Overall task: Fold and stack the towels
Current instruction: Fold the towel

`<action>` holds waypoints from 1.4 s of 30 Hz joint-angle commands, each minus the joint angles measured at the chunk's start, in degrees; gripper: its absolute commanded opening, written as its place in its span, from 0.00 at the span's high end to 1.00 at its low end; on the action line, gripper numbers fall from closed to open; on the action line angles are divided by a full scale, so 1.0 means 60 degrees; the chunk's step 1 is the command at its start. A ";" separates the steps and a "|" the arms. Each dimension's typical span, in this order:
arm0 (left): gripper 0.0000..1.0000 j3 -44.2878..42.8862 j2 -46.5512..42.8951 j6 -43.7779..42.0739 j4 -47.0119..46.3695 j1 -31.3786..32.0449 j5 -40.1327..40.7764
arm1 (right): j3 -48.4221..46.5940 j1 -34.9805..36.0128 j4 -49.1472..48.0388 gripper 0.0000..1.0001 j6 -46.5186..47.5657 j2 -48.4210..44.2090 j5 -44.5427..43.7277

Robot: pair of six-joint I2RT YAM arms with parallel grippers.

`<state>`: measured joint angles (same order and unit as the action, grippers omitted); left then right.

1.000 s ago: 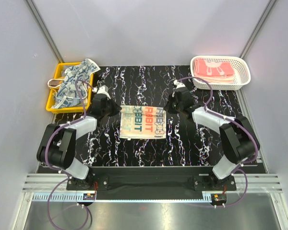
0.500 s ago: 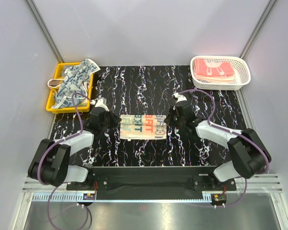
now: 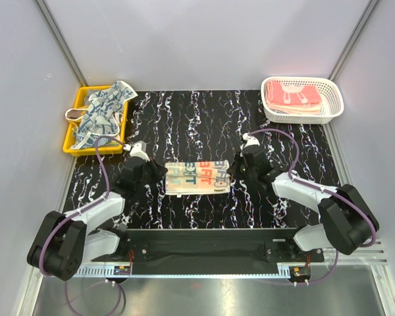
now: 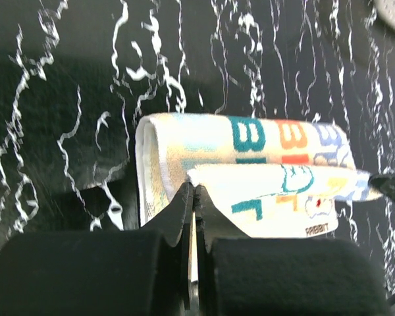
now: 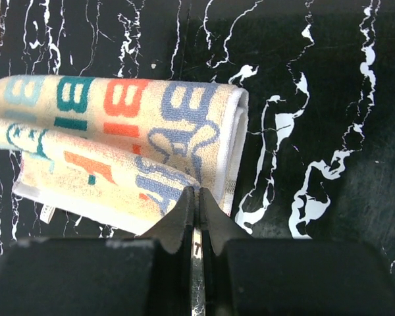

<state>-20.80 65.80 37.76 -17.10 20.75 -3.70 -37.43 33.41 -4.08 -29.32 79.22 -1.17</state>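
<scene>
The cream towel with red and teal letter blocks (image 3: 196, 176) lies at the table's middle, doubled over lengthwise. My left gripper (image 3: 159, 172) is shut on the upper layer's left corner, and my right gripper (image 3: 234, 170) is shut on its right corner. In the left wrist view the jaws (image 4: 194, 191) pinch the upper layer of the towel (image 4: 270, 197) above the rolled fold. In the right wrist view the jaws (image 5: 195, 191) pinch the towel (image 5: 118, 125) the same way. Navy patterned towels (image 3: 102, 112) lie piled in the yellow tray. Pink towels (image 3: 291, 95) lie folded in the basket.
The yellow tray (image 3: 71, 146) stands at the far left edge of the black marbled table. The white lattice basket (image 3: 336, 99) stands at the far right corner. Grey walls close in both sides.
Both grippers have moved toward the near edge, drawing the towel's far edge over itself. The towel now shows as a narrower strip, lying nearer the arms.
</scene>
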 commanded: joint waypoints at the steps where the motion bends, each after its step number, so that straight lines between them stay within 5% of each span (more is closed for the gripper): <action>1: 1.00 0.0228 -0.0507 0.0020 -0.0299 0.0348 0.0588 | 0.0086 0.0101 -0.0346 0.96 -0.0181 -0.0371 -0.0420; 13: 1.00 0.0990 -0.1956 0.0240 0.0360 0.0760 0.1335 | 0.0364 0.0101 -0.0302 0.96 -0.0430 -0.0621 -0.0523; 29: 1.00 0.0024 -0.2705 0.0211 0.2000 0.0818 0.0867 | 0.0013 0.0116 0.0430 0.95 -0.0518 -0.1162 -0.0655; 42: 1.00 0.0712 -0.3012 0.0854 0.2601 0.0818 0.0340 | 0.0247 0.0116 0.0635 0.95 -0.0620 -0.1426 -0.0654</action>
<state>-17.78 48.93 41.15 -2.13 25.67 -0.84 -35.44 33.76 -0.67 -32.84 72.12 -2.46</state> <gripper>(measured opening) 0.012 0.075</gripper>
